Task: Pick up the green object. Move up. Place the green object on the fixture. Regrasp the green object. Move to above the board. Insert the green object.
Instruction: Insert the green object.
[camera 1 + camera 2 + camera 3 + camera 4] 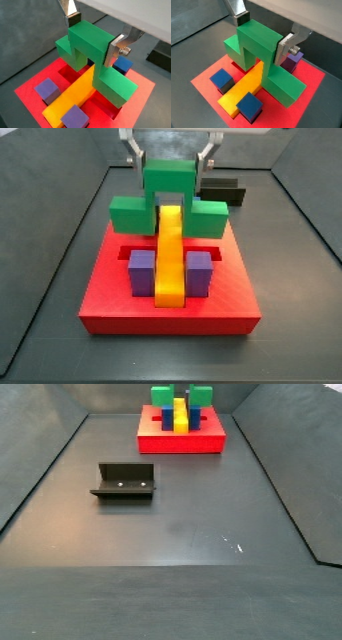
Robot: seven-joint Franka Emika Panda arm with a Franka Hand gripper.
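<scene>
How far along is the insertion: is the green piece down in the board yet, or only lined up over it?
Pickup and regrasp look done: the fixture stands empty, away from the board. In hand: the gripper grips the green piece by its raised centre, its arms straddling the yellow bar over the board. Whether the legs are fully seated cannot be told. Left: pressing it home, if needed, and letting go.

Even, bright light is falling from above, leaving soft shadows under the gripper (93, 36). The dull counter (174, 524) below is showing faint glare, and all views are staying sharp.
</scene>
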